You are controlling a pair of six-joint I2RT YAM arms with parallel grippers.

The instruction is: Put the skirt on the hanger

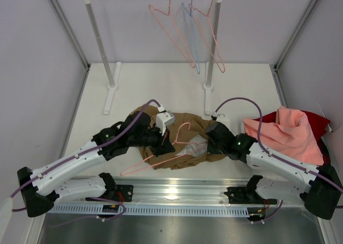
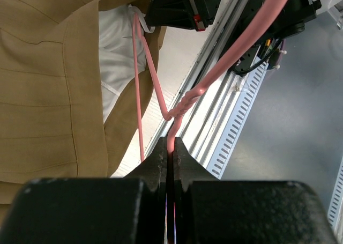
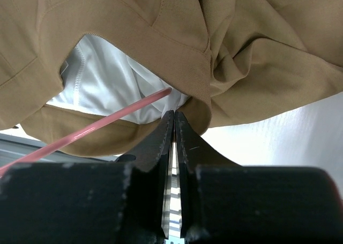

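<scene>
Nearest, along the 6 o'clock edge of the table point(image 1: 144, 88), runs a metal rail point(image 1: 177, 193) with both arm bases bolted to it. From 8 o'clock the left arm reaches in, and the left gripper point(image 2: 170, 147) has its fingers pressed together on one shoulder arm of the hanger point(image 2: 241, 43), just below the twist where the wire winds round itself. The hook runs off blurred toward 1 o'clock in the wrist view. From above, the hanger lies across the near side of the skirt point(image 1: 190, 120), with its wide end reaching off the cloth toward 8 o'clock and its hook toward 12. The skirt sits crumpled at the middle of the table between the two grippers. From 4 o'clock the right gripper point(image 3: 174, 115) meets the skirt's waistband; its fingers are drawn together with the tips touching the hem, though I cannot tell whether any cloth is caught between them. There the waistband gapes over the pale lining point(image 3: 107, 78), and one wire arm of the hanger passes into the opening. At 3 o'clock a salmon-pink cloth point(image 1: 284, 134) lies heaped on a dark red cloth point(image 1: 317, 120). Farthest, at 12 o'clock, a rack point(image 1: 102, 40) carries pink hangers point(image 1: 171, 38) and a light blue hanger point(image 1: 197, 67).
</scene>
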